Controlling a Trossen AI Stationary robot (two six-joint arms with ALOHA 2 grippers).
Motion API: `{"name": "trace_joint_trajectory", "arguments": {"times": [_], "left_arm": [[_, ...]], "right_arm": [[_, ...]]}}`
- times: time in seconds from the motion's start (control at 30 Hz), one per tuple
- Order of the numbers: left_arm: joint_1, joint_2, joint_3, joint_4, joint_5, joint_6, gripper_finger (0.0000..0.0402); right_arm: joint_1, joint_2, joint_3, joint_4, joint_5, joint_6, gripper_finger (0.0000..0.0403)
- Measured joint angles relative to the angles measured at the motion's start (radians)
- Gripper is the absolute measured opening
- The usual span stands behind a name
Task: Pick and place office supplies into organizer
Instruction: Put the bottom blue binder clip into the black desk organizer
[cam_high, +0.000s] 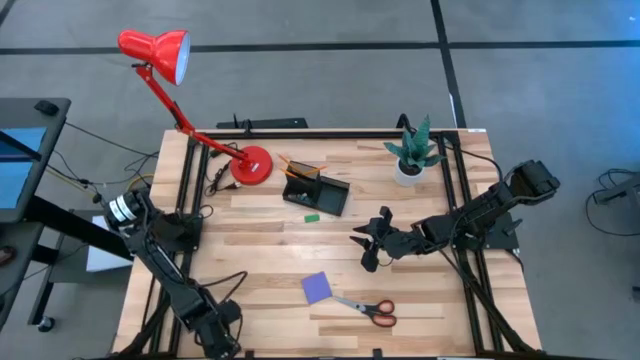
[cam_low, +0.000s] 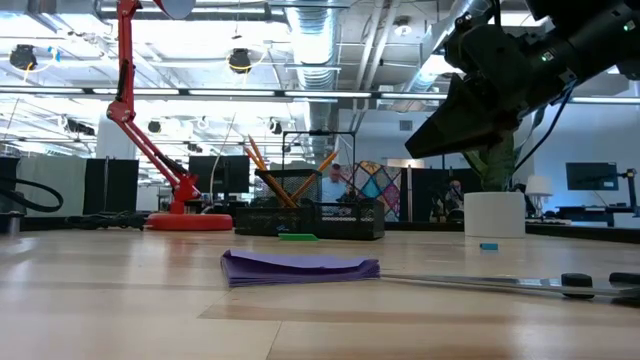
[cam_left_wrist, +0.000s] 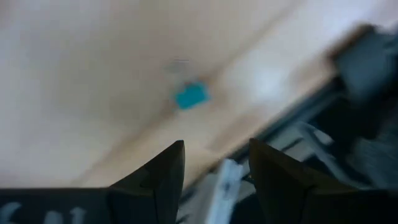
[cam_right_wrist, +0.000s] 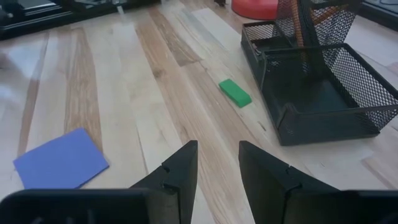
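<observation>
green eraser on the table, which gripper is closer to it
Right. The right gripper hangs open over mid-table just short of the green eraser; the left gripper, also open, sits far off at the table's near-left corner.

**Both arms over the table, jaws parted and empty**

In the high view the right arm reaches in from the right edge of the frame toward the centre, stretched low and nearly level. The right gripper (cam_high: 366, 243) sits just right of centre, its two fingers (cam_right_wrist: 177, 171) apart with nothing between them.

The left arm folds down the left side of the frame, elbow bent. The left gripper (cam_high: 222, 338) lies at the bottom edge, left of centre, fingers (cam_left_wrist: 158, 177) likewise spread and holding nothing.
</observation>
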Motion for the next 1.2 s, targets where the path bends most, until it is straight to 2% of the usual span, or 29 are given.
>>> {"name": "trace_joint_trajectory", "arguments": {"times": [0.13,0.33,0.77,0.93,1.07,1.2], "left_arm": [[-0.002,-0.004,0.000,-0.078,-0.006,0.005,0.0167],[0.016,-0.004,0.000,-0.041,-0.094,0.013,0.0167],[0.022,0.012,-0.001,-0.052,-0.093,-0.012,0.0167],[0.025,0.041,0.002,-0.040,-0.038,-0.009,0.0167],[0.022,0.042,0.002,-0.036,-0.066,-0.002,0.0167],[0.021,0.044,0.002,-0.037,-0.052,-0.003,0.0167]], "right_arm": [[0.000,0.000,0.000,0.000,-0.001,0.000,0.0111],[0.000,0.000,0.000,0.000,-0.001,-0.019,0.0111],[0.000,0.000,0.000,0.000,-0.001,-0.049,0.0111],[0.000,0.000,0.000,0.011,-0.001,-0.049,0.0111],[0.000,0.000,0.000,0.079,-0.001,-0.049,0.0111],[0.000,0.000,0.001,0.129,-0.002,-0.050,0.0111]]}}
